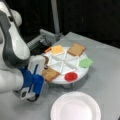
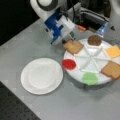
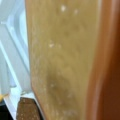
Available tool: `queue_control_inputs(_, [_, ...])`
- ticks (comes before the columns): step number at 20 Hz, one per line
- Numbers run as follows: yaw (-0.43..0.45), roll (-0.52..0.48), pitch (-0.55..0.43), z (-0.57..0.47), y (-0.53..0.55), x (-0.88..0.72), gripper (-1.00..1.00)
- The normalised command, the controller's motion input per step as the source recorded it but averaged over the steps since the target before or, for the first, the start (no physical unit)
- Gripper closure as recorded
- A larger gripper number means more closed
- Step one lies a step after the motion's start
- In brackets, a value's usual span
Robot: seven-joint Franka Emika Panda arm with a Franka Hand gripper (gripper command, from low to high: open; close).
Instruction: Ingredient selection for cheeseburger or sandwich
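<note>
Looking down at the grey table (image 2: 30, 45), we find a round white divided tray (image 2: 93, 58) holding the ingredients around its rim, outside the empty wedge compartments, and an empty white plate (image 2: 41, 75) beside it with nothing stacked on it. The gripper (image 2: 70, 40) sits right at one toast square (image 2: 73, 46) on the tray's edge nearest the arm, its tips on or just over that piece; whether the jaws are released or clenched on it we cannot tell. The wrist view is filled by that toast's tan face, with the patty showing in the bottom corner. On the tray we also see the dark brown patty (image 2: 94, 40), the cheese square (image 2: 113, 51), a second toast square (image 2: 112, 70), the green leaf piece (image 2: 90, 78) and the red disc (image 2: 69, 64).
</note>
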Motion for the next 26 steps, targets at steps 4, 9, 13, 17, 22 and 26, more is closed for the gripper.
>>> queue_control_inputs(4, [0.099, 0.218, -0.03, -0.1, -0.21, 0.26, 1.0])
queue_control_inputs(9, [0.097, 0.222, -0.019, -0.09, -0.21, 0.27, 1.0])
queue_control_inputs(13, [0.089, 0.195, -0.007, -0.11, -0.22, 0.28, 1.0])
queue_control_inputs(17, [0.08, 0.158, 0.007, -0.15, -0.25, 0.28, 1.0])
queue_control_inputs(22, [0.042, 0.177, 0.023, 0.0, -0.27, 0.28, 1.0])
queue_control_inputs(26, [0.04, 0.131, 0.155, 0.38, -0.3, 0.2, 1.0])
